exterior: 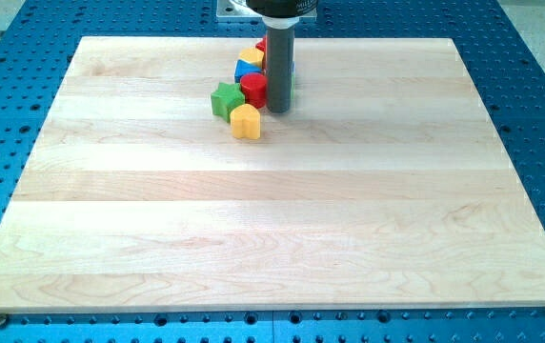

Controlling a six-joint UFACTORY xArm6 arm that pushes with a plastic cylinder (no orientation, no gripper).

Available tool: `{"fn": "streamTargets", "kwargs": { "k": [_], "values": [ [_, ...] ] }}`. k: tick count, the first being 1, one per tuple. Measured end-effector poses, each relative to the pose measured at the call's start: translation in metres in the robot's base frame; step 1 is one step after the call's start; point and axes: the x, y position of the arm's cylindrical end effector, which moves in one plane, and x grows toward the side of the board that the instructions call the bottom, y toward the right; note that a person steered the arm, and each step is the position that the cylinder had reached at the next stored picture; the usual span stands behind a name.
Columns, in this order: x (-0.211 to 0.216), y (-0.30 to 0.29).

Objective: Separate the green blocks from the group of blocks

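The dark rod stands upright near the view's top, coming straight down from the arm's head, and my tip (278, 110) rests on the wooden board (272, 238) – there is no pincer to spread or press, only this rod. Just left of my tip sits a red block (253, 89), then a green star-shaped block (225, 98) – a yellow block (246, 121) lies left and below, a blue block (247, 69) and another yellow block (252, 56) left and above, with slivers of other blocks half hidden behind the rod

A pale wooden board (272, 219) lies on a blue perforated table (530, 57); even light, soft shadows.
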Motion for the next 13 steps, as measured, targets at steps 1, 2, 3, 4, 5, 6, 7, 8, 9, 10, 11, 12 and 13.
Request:
{"fn": "streamTargets", "kwargs": {
  "k": [1,2,3,4,5,6,7,8,9,10,11,12,13],
  "values": [
    [0.002,0.001],
    [0.007,-0.004],
    [0.02,-0.007],
    [0.029,0.008],
    [0.038,0.016],
    [0.02,0.047],
    [-0.015,0.089],
    [-0.056,0.085],
    [-0.061,0.045],
    [-0.053,0.03],
    [-0.026,0.008],
    [-0.004,0.008],
    [0.011,0.008]
  ]
}}
